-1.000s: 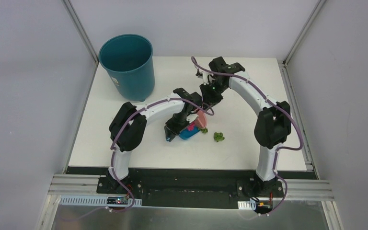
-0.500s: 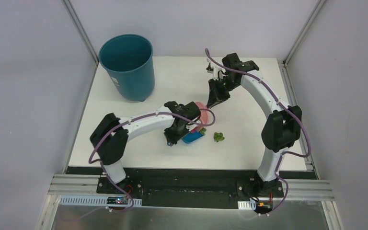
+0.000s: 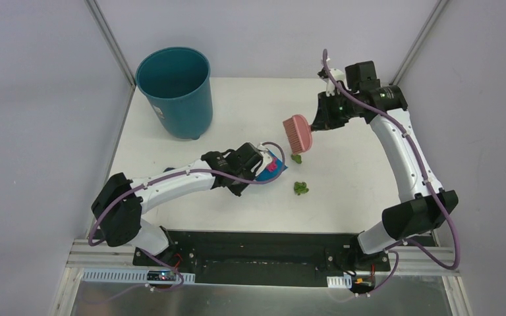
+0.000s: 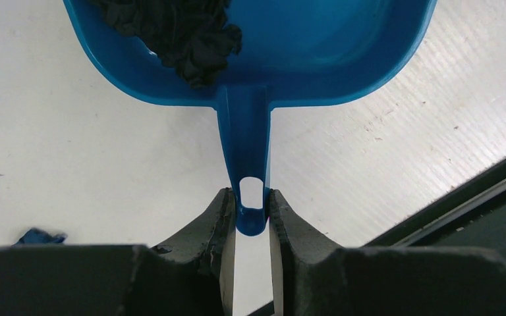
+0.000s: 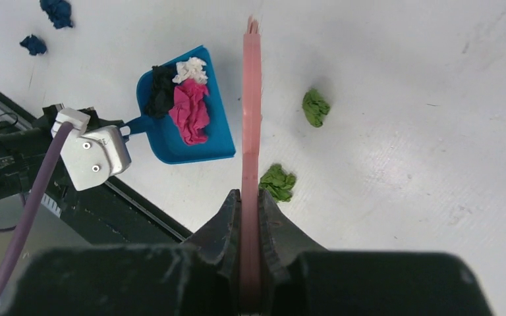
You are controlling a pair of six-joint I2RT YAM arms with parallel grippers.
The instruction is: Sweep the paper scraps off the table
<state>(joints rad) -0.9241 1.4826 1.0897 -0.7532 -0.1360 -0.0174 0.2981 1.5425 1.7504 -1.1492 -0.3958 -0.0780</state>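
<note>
My left gripper is shut on the handle of the blue dustpan, which rests on the white table. In the left wrist view the fingertips pinch the handle end of the dustpan. It holds black, white and magenta paper scraps. My right gripper is shut on the pink brush and holds it above the table, right of the dustpan. Two green scraps lie on the table beyond the dustpan's mouth. Two dark blue scraps lie left of the dustpan.
A teal round bin stands at the table's back left corner. A black strip runs along the near edge by the arm bases. Grey walls close in the left, right and back.
My right arm has lifted the brush off the table and swung it back and to the right. My left arm has turned the dustpan; one green scrap now lies free by its mouth.
</note>
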